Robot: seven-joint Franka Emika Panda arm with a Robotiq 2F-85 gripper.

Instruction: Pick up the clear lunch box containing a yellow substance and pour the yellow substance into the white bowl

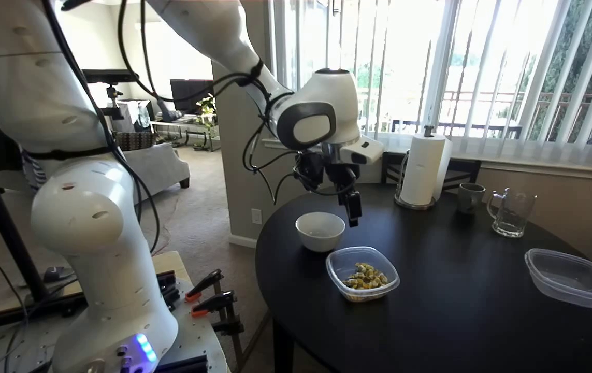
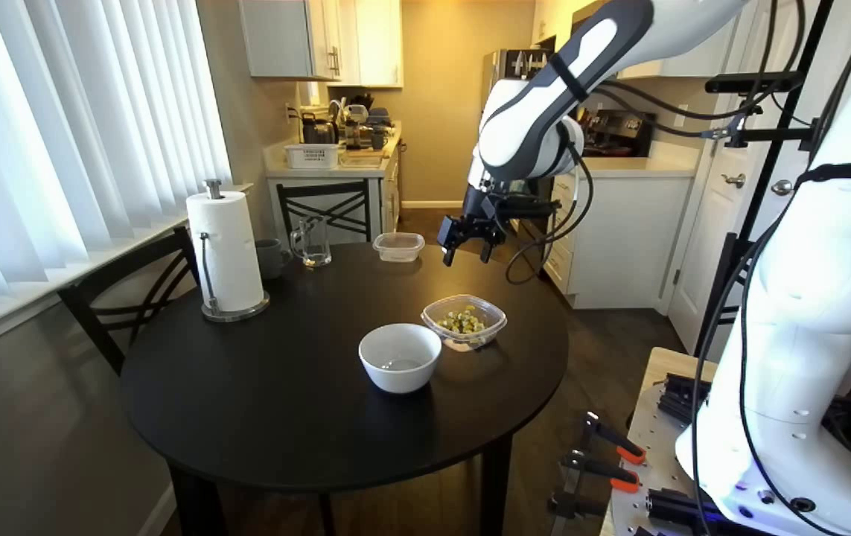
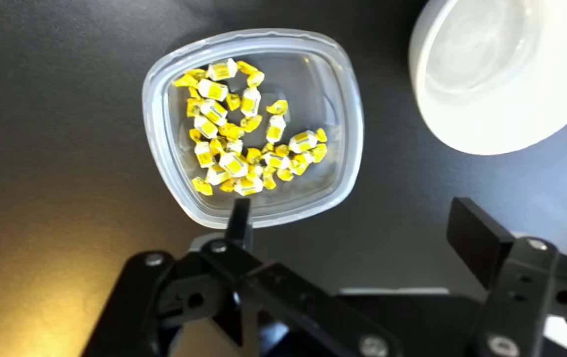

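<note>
The jointed, white-shelled robot arm (image 1: 75,207) rises along the left of the frame in an exterior view, leaves by the top edge and slopes down to the centre, where its rounded white wrist (image 1: 341,96) points downward. The black two-fingered mechanical gripper (image 2: 467,257) hangs just right of centre in an exterior view. In the wrist view its black, flat-padded fingers (image 3: 477,239) stand wide apart, one left of centre, one toward the right edge.

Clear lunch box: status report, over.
End effector open, holding nothing. Clear lunch box upright on table, yellow-and-white candies inside. White bowl beside it, not touching; nothing apparent blocks approach.
</note>
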